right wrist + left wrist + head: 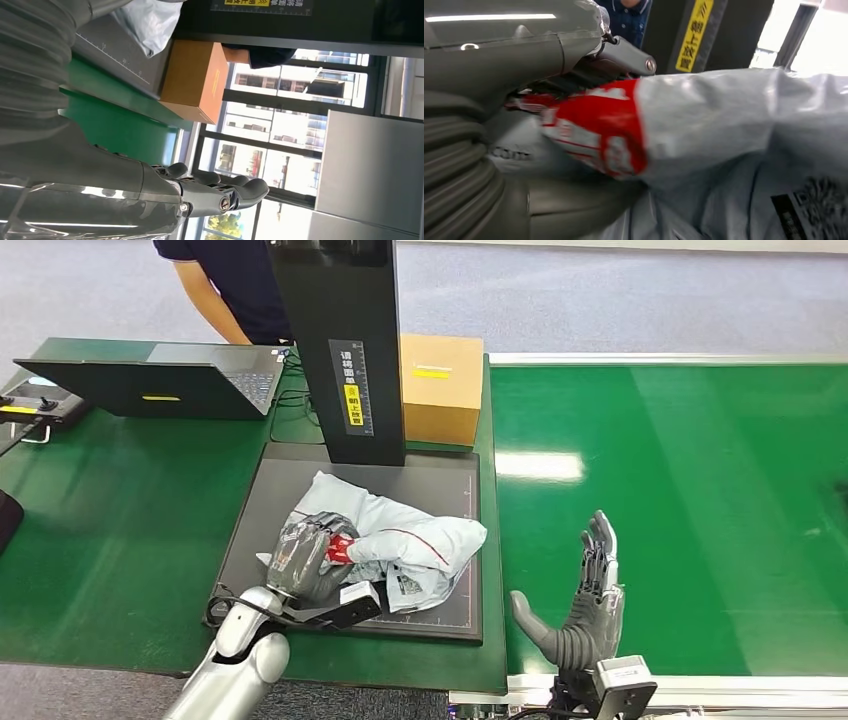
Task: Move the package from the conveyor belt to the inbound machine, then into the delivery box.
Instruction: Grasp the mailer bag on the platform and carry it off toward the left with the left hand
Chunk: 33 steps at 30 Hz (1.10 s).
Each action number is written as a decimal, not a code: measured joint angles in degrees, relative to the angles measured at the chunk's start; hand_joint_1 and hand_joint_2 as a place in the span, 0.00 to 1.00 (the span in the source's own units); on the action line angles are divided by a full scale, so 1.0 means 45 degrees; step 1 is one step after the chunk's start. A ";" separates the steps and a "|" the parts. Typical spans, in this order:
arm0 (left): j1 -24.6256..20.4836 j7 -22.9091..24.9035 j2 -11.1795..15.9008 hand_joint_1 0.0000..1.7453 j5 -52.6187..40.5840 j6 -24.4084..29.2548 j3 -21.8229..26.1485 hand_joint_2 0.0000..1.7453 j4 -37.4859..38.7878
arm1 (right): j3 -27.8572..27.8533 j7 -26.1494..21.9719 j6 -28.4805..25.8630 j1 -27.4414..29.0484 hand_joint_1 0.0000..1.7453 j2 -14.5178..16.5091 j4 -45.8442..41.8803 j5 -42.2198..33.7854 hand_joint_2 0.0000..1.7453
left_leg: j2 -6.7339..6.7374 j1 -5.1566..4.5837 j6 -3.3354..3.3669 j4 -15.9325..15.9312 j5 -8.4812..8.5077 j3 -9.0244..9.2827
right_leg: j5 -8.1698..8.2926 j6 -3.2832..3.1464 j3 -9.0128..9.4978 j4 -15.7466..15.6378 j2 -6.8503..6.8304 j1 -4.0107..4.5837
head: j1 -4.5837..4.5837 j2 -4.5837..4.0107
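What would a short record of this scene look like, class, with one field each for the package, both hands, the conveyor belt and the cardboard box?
package: grey-white bag with a red patch, lying on the black platform of the inbound machine
left hand: left hand grips the package's red end
right hand: right hand open, fingers apart, over the conveyor belt's near edge, holding nothing
conveyor belt: green belt, no package visible on it
cardboard box: brown box beside the black column

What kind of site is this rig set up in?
Probably a parcel-sorting demo cell, indoors. A green conveyor belt runs beside a black inbound machine with a scanning column, where the left robot hand grips a grey package. A laptop and cardboard box sit nearby.
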 joint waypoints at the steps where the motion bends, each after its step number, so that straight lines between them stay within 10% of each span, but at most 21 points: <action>1: 0.0033 -0.0101 0.0000 1.00 0.0091 0.0161 0.0054 1.00 -0.0069 | -0.0015 0.0000 -0.0012 0.0001 0.00 0.0017 0.0010 0.0005 1.00 | 0.0000 0.0000 0.0000 0.0000 0.0000 -0.0001 | 0.0000 0.0000 -0.0001 0.0000 0.0000 0.0000 | 0.0000 0.0000; 19: 0.1105 -0.3914 -0.0009 1.00 0.7264 0.2591 0.1646 1.00 -0.3505 | -0.0081 0.0000 -0.0597 0.0125 0.00 0.0052 0.0041 0.0022 1.00 | 0.0001 0.0001 0.0000 -0.0001 0.0000 -0.0010 | -0.0001 0.0000 -0.0010 0.0000 0.0000 0.0002 | 0.0001 0.0000; 33: -0.0369 -0.4181 0.0674 1.00 1.1618 0.3008 0.4370 1.00 -0.2729 | 0.0468 0.0000 -0.1139 0.0043 0.00 0.0051 0.0282 -0.0095 1.00 | 0.0002 0.0003 -0.0001 -0.0001 0.0009 -0.0010 | 0.0002 -0.0003 -0.0010 0.0006 0.0002 0.0003 | 0.0002 0.0000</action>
